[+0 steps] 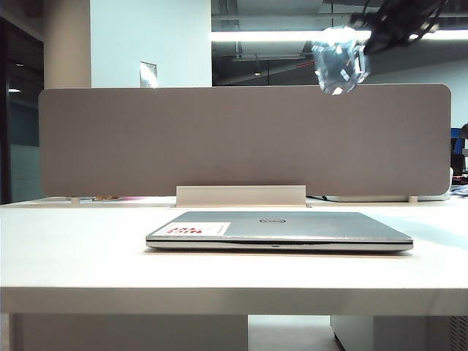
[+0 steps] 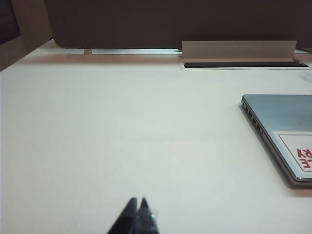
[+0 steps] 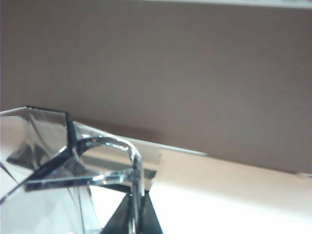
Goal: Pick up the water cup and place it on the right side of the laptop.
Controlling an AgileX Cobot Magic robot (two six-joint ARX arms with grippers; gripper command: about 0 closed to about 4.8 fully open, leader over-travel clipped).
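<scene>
Clear faceted water cup (image 1: pixel 340 60) hangs high above the surface (image 1: pixel 73 248), pinched by its handle in the right hand (image 3: pixel 132 214), up and right of the closed laptop (image 1: pixel 278 230), likely for carrying over, while the left hand (image 2: pixel 138 204) rests pressed together near the laptop's left.

Laptop (image 1: pixel 281 228) centre on table (image 1: pixel 73 256); water cup (image 1: pixel 340 60) aloft above-right; divider (image 1: pixel 219 139) behind.
</scene>
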